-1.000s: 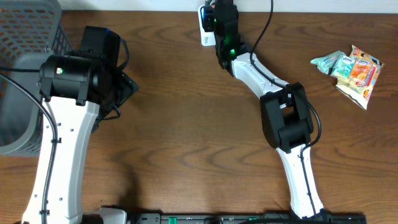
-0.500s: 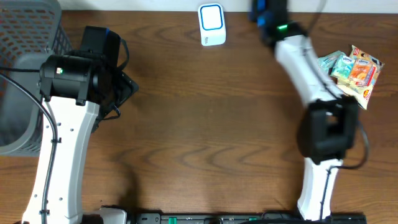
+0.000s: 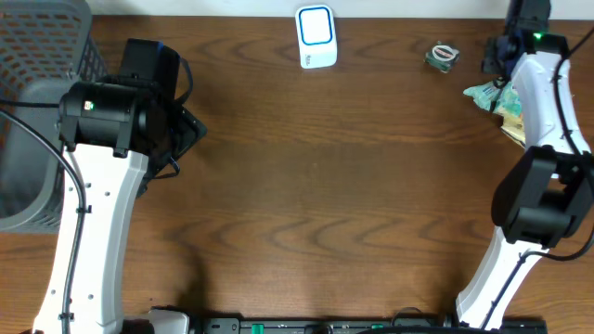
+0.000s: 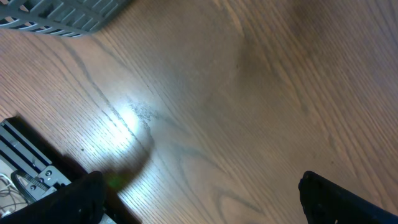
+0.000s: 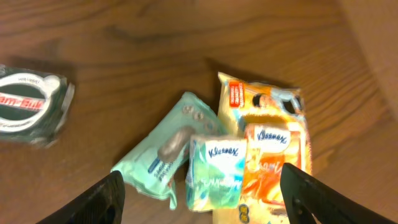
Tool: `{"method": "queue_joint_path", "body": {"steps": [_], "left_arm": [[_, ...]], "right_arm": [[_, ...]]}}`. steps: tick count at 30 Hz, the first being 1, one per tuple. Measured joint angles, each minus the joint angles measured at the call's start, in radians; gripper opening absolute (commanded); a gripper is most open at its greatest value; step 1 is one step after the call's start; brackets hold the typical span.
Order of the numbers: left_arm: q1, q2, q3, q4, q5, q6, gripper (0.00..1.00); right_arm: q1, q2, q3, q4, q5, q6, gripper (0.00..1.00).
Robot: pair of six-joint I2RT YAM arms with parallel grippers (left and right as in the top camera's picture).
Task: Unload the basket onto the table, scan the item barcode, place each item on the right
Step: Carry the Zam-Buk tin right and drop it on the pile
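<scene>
A white barcode scanner (image 3: 316,37) stands at the table's far edge, centre. Right of it lies a small dark green packet (image 3: 444,56), seen at the left of the right wrist view as the dark packet (image 5: 31,106). My right gripper (image 5: 205,199) hangs open above a pile at the far right: a mint green packet (image 5: 168,149), a Kleenex pack (image 5: 214,171) and an orange snack bag (image 5: 267,143). Nothing sits between its fingers. In the overhead view the right arm covers most of the pile (image 3: 483,93). My left gripper (image 4: 205,205) is open over bare wood.
A grey mesh basket (image 3: 37,56) fills the far left corner, and its rim (image 4: 62,15) shows in the left wrist view. The left arm (image 3: 121,121) stands beside it. A black rail (image 4: 31,162) runs along the table's edge.
The right arm swung from the scanner to the far right, over the pile. The dark green packet now lies on the table between scanner and pile. The right jaws widened.
</scene>
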Motion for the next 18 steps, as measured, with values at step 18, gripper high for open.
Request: {"method": "queue_joint_path", "body": {"steps": [18], "left_arm": [[0.000,0.000,0.000,0.000,0.000,0.000,0.98]], "right_arm": [[0.091,0.057,0.001,0.322,-0.354,0.214,0.55]]}}
